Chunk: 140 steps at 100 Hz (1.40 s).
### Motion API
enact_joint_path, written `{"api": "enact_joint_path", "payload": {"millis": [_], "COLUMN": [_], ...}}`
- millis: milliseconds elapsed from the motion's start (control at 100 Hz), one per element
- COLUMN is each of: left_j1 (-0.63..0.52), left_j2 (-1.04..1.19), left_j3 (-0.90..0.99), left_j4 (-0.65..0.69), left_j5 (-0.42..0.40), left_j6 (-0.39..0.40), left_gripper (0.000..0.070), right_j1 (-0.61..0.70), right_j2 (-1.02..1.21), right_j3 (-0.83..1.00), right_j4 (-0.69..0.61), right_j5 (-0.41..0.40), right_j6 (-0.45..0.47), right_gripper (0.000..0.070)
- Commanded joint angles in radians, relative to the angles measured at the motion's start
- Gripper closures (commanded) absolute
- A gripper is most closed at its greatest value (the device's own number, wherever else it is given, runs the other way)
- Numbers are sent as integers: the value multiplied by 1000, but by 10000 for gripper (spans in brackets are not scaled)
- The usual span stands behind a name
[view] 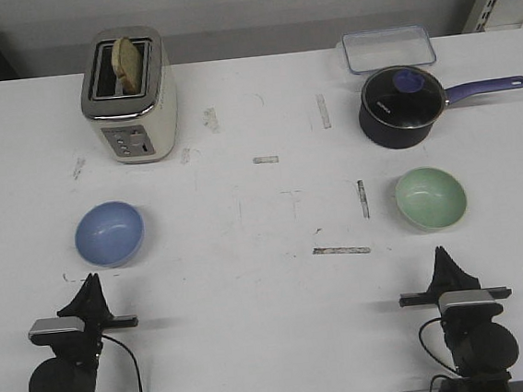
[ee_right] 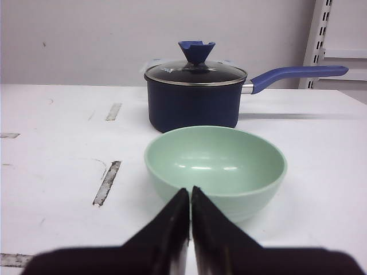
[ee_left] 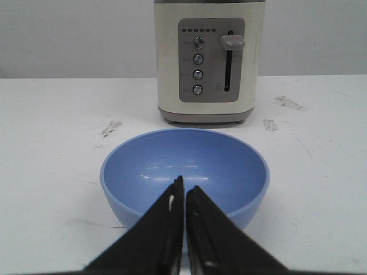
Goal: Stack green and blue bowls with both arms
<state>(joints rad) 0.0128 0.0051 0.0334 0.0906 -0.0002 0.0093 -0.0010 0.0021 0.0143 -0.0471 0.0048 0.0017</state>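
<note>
The periwinkle blue bowl (view: 109, 234) stands upright and empty on the left of the white table; it also shows in the left wrist view (ee_left: 184, 172). The pale mint green bowl (view: 430, 198) stands upright and empty on the right, and also shows in the right wrist view (ee_right: 215, 169). My left gripper (view: 91, 280) is shut and empty, just short of the blue bowl's near rim (ee_left: 184, 186). My right gripper (view: 440, 251) is shut and empty, just short of the green bowl's near side (ee_right: 190, 191).
A cream toaster (view: 128, 93) with a bread slice stands behind the blue bowl. A dark navy saucepan (view: 403, 105) with a glass lid and a blue handle stands behind the green bowl. A clear lidded container (view: 387, 49) lies at the back right. Tape marks dot the table (view: 269, 279).
</note>
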Motion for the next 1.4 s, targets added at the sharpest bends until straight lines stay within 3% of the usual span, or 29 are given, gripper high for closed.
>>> {"api": "enact_joint_path", "payload": {"millis": [0,870,1120,1320,1390], "left_j1": [0,0,0,0,0], "left_j2": [-1,-1,-1,-1,-1], "left_j3": [-21,-21,-21,-21,-21], "left_j4": [13,15,15,15,15], "left_j5": [1,1,1,1,1], "left_j6": [-2,-2,-2,-2,-2], "left_gripper": [699,699,699,699,698], "right_j1": [0,0,0,0,0], "right_j2": [-1,-1,-1,0,5], "right_j3": [-2,-2,-2,10,72], "right_j4": [10,27,103,343,341], "right_j5": [3,7,26,38,43], "right_j6": [9,-2,2,7,5], "right_gripper": [700,700,700,700,700]}}
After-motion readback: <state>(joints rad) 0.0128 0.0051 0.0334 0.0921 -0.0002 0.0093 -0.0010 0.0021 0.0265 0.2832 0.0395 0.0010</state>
